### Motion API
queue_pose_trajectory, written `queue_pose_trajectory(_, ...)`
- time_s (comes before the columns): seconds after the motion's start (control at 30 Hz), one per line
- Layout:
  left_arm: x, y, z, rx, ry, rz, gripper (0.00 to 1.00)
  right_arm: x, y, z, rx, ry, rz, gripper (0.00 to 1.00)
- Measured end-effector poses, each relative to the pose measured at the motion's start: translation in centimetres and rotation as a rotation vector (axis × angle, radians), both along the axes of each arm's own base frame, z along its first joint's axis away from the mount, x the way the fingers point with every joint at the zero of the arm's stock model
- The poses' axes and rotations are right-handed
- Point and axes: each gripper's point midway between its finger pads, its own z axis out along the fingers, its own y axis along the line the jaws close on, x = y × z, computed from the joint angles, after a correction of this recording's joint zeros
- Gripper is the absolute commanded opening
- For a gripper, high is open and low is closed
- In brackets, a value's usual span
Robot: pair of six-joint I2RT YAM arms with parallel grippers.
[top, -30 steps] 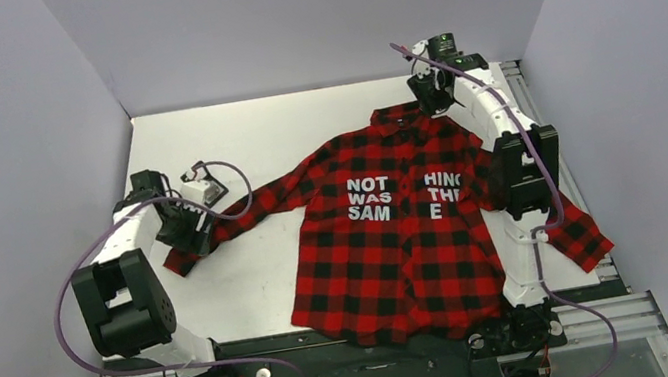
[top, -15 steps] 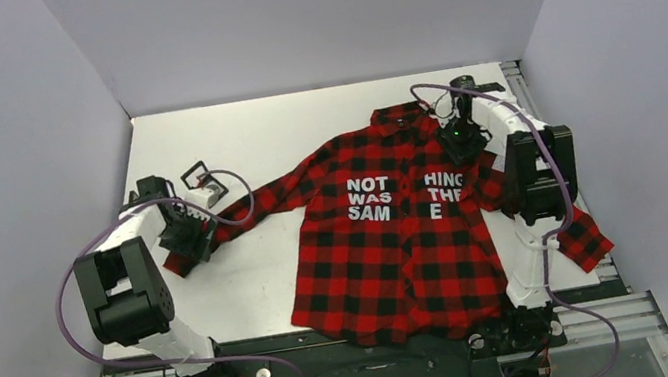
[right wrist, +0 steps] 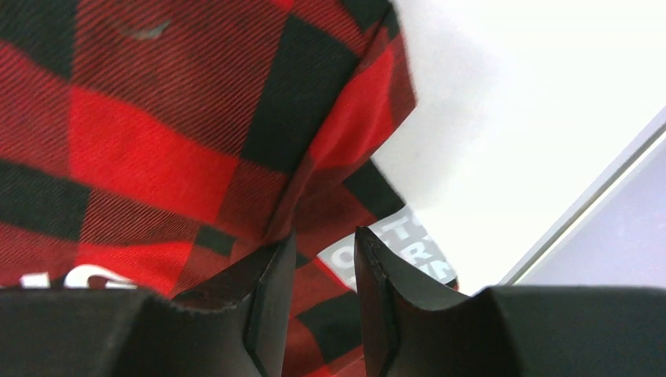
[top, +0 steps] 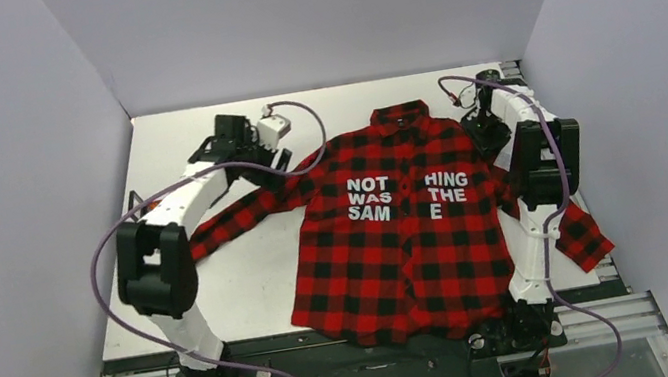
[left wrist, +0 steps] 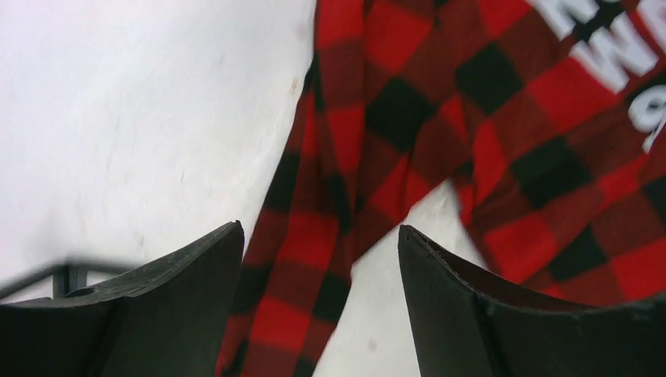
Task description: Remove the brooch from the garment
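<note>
The garment (top: 389, 240), a red-and-black check shirt with white letters, lies flat on the white table. The brooch shows in no view. My left gripper (top: 243, 152) hangs above the shirt's left sleeve near the shoulder. In the left wrist view the gripper (left wrist: 320, 236) is wide open and empty, with the sleeve (left wrist: 314, 259) below the gap. My right gripper (top: 483, 129) is over the shirt's right shoulder. In the right wrist view the gripper (right wrist: 322, 243) is open by a narrow gap with nothing in it, above the plaid cloth (right wrist: 157, 141) and a grey lettered patch (right wrist: 397, 251).
Bare white table (top: 221, 267) lies left of the shirt. Grey walls close in the back and both sides. A metal rail (top: 517, 78) runs along the table's right edge, close to my right arm. Purple cables loop off both arms.
My left gripper has moved from the sleeve's cuff up and right to the sleeve near the shoulder. My right gripper has moved from the collar down and right to the right shoulder.
</note>
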Motion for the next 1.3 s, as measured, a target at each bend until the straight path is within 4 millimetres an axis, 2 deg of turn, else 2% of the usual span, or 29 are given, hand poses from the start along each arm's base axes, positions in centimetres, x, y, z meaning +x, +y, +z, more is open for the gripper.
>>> queue_pose_trajectory(0.07, 2.0, -3.3, -0.2, -0.027, -0.024, -0.022, 0.69, 0.7, -0.4, -0.1, -0.019, -0.009, -0.004, 0.30)
queue_pose_trajectory(0.17, 4.5, -7.2, -1.9, -0.042, -0.020, -0.033, 0.66, 1.6, -1.0, -0.1, -0.044, -0.028, -0.009, 0.29)
queue_pose_trajectory(0.27, 6.1, -9.0, -4.3, -0.034, 0.006, -0.011, 0.62, 2.4, -1.5, 0.3, -0.069, -0.051, -0.014, 0.29)
queue_pose_trajectory(0.33, 7.1, -9.1, -5.9, -0.019, 0.025, 0.019, 0.53, 2.9, -1.8, 0.4, -0.083, -0.067, -0.016, 0.29)
queue_pose_trajectory(0.37, 7.5, -9.0, -6.5, -0.010, 0.031, 0.035, 0.42, 3.1, -1.9, 0.5, -0.089, -0.072, -0.018, 0.29)
queue_pose_trajectory(0.43, 8.2, -8.6, -7.5, 0.012, 0.044, 0.070, 0.28, 3.5, -2.0, 0.6, -0.097, -0.082, -0.020, 0.29)
queue_pose_trajectory(0.5, 8.9, -7.9, -8.0, 0.036, 0.046, 0.103, 0.17, 4.4, -2.3, 0.6, -0.107, -0.100, -0.024, 0.29)
queue_pose_trajectory(0.57, 9.6, -7.1, -8.1, 0.051, 0.043, 0.142, 0.10, 5.0, -2.5, 0.4, -0.118, -0.110, -0.027, 0.27)
queue_pose_trajectory(0.67, 10.9, -5.7, -7.8, 0.070, 0.036, 0.194, 0.04, 5.7, -2.6, -0.1, -0.139, -0.110, -0.026, 0.26)
queue_pose_trajectory(0.87, 13.2, -2.1, -7.4, 0.090, 0.032, 0.296, 0.03, 7.3, -2.0, 0.1, -0.200, -0.137, 0.000, 0.26)
queue_pose_trajectory(1.0, 13.3, 0.4, -8.2, 0.110, 0.063, 0.352, 0.05, 7.9, -0.9, 0.5, -0.216, -0.151, 0.023, 0.26)
queue_pose_trajectory(1.13, 13.1, 1.3, -8.4, 0.112, 0.078, 0.376, 0.09, 8.0, -0.2, 1.0, -0.196, -0.167, 0.031, 0.26)
queue_pose_trajectory(1.2, 13.2, 1.4, -8.4, 0.114, 0.077, 0.381, 0.20, 7.3, -0.5, 1.6, -0.178, -0.170, 0.023, 0.27)
queue_pose_trajectory(1.23, 13.1, 1.4, -8.4, 0.114, 0.079, 0.382, 0.32, 6.6, -0.7, 2.1, -0.169, -0.170, 0.018, 0.27)
queue_pose_trajectory(1.27, 13.1, 1.3, -8.4, 0.113, 0.080, 0.383, 0.37, 6.0, -0.9, 2.7, -0.159, -0.173, 0.013, 0.27)
queue_pose_trajectory(1.3, 13.1, 1.3, -8.4, 0.110, 0.081, 0.383, 0.48, 5.4, -1.1, 3.5, -0.149, -0.178, 0.009, 0.27)
